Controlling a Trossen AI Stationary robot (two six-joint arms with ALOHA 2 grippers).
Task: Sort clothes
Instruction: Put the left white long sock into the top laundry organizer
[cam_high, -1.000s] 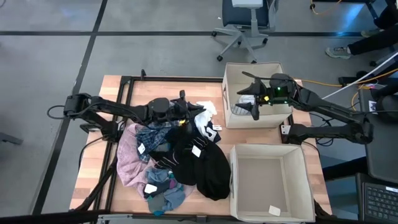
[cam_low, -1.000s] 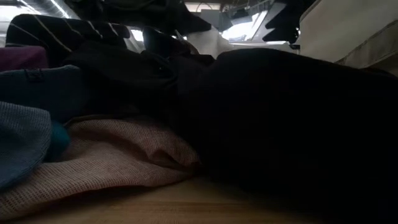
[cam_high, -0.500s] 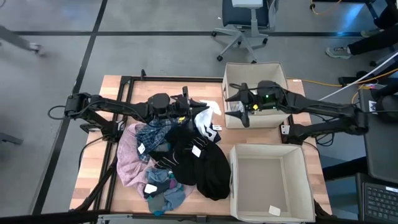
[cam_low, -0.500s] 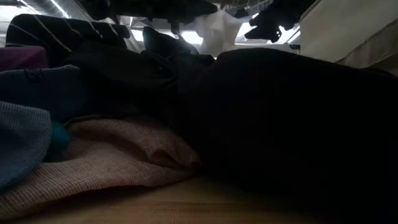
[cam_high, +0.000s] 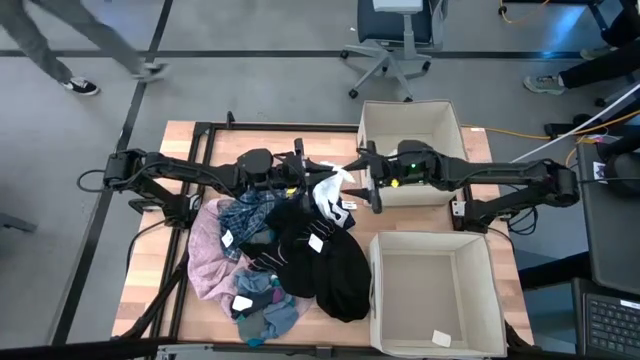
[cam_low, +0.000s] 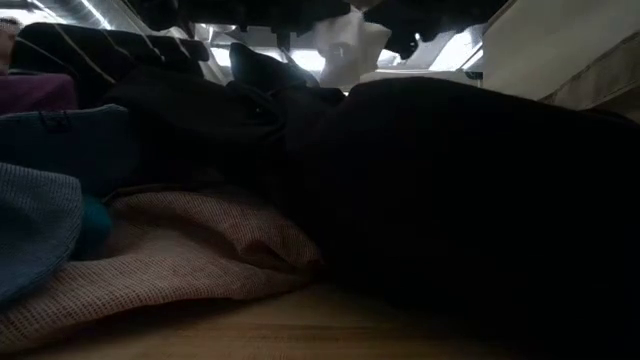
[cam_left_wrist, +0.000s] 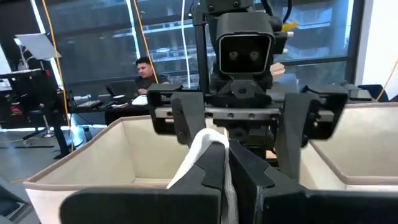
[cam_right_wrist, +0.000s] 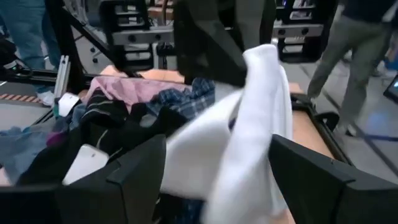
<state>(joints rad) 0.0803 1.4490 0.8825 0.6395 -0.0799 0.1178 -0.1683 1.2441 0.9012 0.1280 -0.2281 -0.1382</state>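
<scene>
The clothes lie in a mixed pile (cam_high: 280, 250) on the table's left half: black, plaid, pink and grey-teal pieces. My left gripper (cam_high: 312, 178) reaches in level from the left and is shut on a white garment (cam_high: 332, 192), held above the pile's far right corner. My right gripper (cam_high: 368, 185) faces it from the right, open. Its two fingers (cam_right_wrist: 124, 180) stand on either side of the white garment (cam_right_wrist: 249, 118); I cannot tell whether they touch it. The low view shows the white garment (cam_low: 345, 45) hanging behind the dark pile. My left gripper pinches an upper fold of the white garment (cam_left_wrist: 208, 146) between its two fingers. The fingers lie level and come from the table's left side. The cloth hangs slack below them toward the pile.
Two square beige bins stand on the right: one at the far side (cam_high: 440, 120), right behind my right gripper, and one at the near side (cam_high: 430, 290). Bare wood shows along the table's left and far edges. People move in the room beyond.
My right gripper has swung from above the far bin toward the table's left, up to the white garment, and has stayed open. My left gripper has risen a little with the white garment and then kept still.
</scene>
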